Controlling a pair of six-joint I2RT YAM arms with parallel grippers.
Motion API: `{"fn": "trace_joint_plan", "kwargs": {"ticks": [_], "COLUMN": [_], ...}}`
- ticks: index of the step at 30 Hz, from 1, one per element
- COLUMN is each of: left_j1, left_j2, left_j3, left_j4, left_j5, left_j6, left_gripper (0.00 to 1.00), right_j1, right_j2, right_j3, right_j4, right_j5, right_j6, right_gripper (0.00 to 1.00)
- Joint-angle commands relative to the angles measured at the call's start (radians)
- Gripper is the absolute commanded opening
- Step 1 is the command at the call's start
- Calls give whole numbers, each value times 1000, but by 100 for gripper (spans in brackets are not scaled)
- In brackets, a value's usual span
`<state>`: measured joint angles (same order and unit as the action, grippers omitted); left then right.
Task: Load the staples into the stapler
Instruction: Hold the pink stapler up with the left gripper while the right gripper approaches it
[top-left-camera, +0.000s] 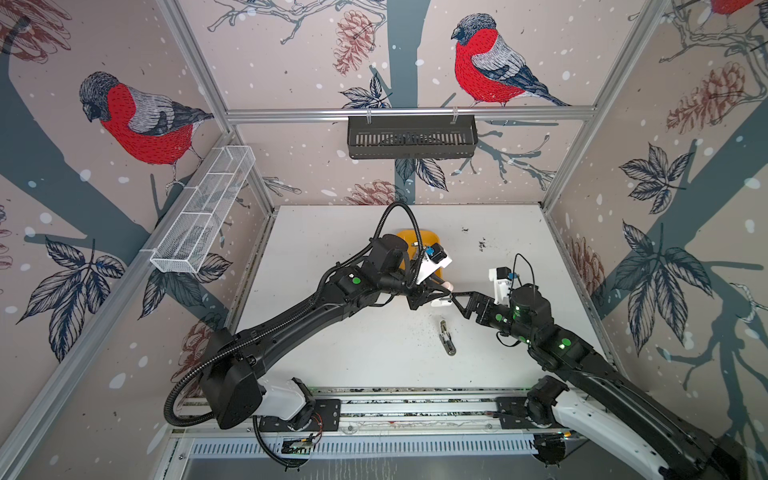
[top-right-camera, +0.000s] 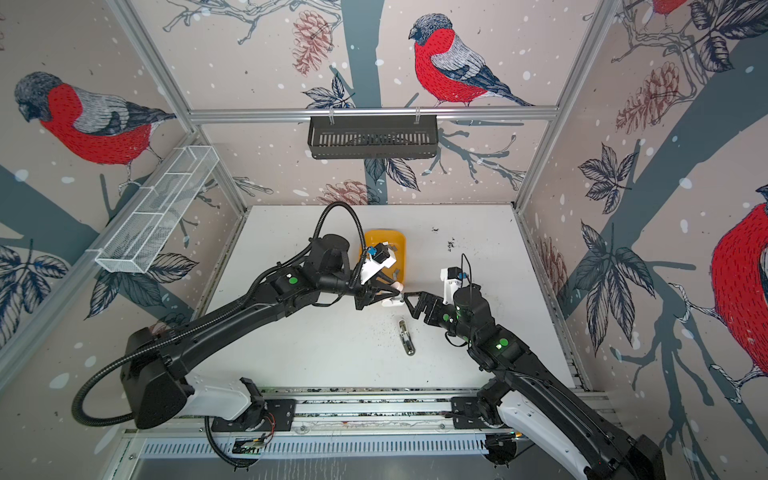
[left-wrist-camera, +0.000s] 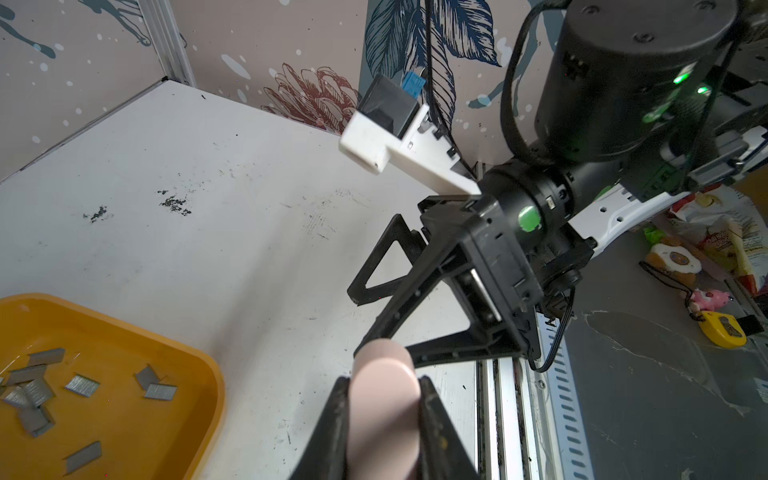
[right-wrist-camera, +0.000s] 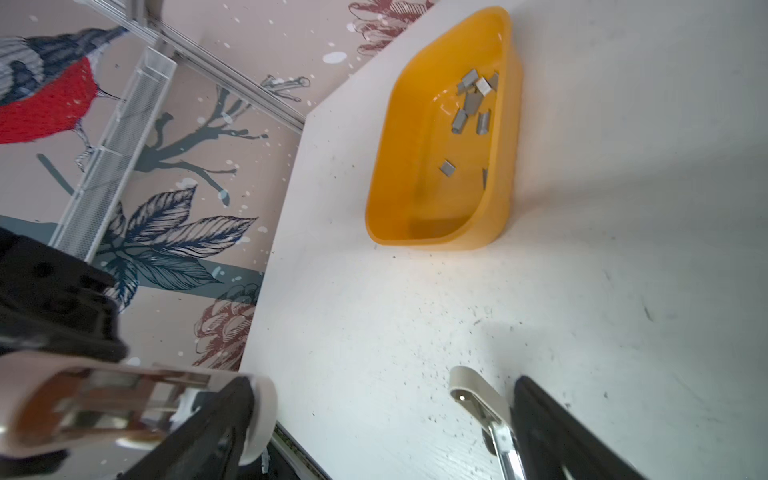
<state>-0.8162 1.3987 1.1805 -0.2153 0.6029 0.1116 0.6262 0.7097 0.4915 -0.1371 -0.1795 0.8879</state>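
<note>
While the left gripper (left-wrist-camera: 384, 380) pinches the stapler (left-wrist-camera: 382, 424), the right gripper (right-wrist-camera: 384, 386) stands spread with stapler parts beside each finger. The staples (right-wrist-camera: 471, 102) lie in the tray (right-wrist-camera: 399, 166), farther back, apart from both jaws.

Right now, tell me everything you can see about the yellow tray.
The yellow tray is a shallow rectangle with rounded corners and a low wall, glossy like plastic. It sits flat on the white table, toward the back; in both top views the left arm hides part of it. About ten small grey staple strips lie loose inside, most bunched at one end. Nothing else touches it.
</note>
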Motion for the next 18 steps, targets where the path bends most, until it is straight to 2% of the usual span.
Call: {"fn": "trace_joint_plan", "kwargs": {"ticks": [1, 10, 15, 18], "left_j1": [1, 0, 0, 0], "left_j2": [4, 14, 16, 16], "left_j3": [2, -3, 1, -1], "left_j4": [62, 90, 80, 77], "left_j5": [27, 68, 57, 52], "left_j6": [2, -33, -25, -19], "left_gripper": [6, 5, 5, 5], "right_j1": [0, 15, 20, 19], "right_j2": [-5, -6, -41, -100], "right_j3": [-12, -26, 28, 22], "right_j4": [-9, 72, -48, -38], "right_j5": [41, -41, 48, 69], "right_j6": [1, -40, -55, -34], "right_gripper": [97, 97, 97, 97]}}
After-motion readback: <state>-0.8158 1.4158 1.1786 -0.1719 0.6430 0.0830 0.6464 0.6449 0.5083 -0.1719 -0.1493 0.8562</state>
